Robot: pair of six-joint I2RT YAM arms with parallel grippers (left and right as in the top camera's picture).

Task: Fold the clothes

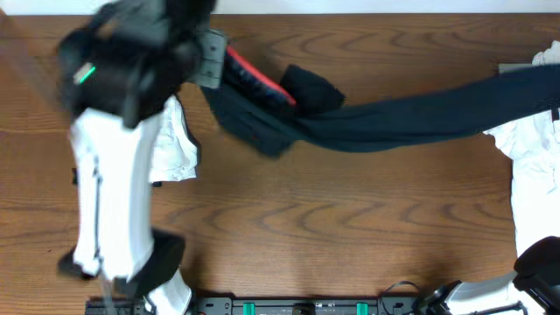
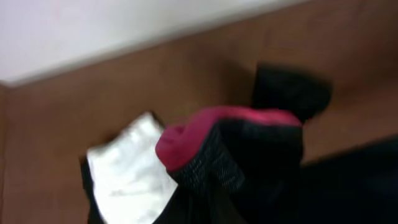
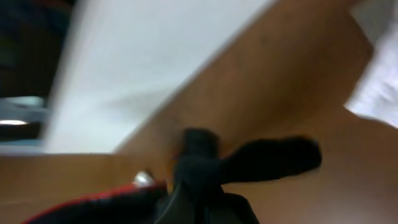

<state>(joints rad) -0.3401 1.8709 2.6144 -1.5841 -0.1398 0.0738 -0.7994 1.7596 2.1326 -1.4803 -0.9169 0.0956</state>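
My left tool (image 1: 213,59) pinching black trousers (image 1: 394,118) at ten o'clock, right tool (image 3: 199,186) pinching them too, both closed tight

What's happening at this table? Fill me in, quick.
The left gripper is shut on the black trousers at their red waistband, near the table's far edge. The legs stretch away to the right. The right gripper is shut with black cloth at it, but blur hides any grip. White garments lie at both sides.
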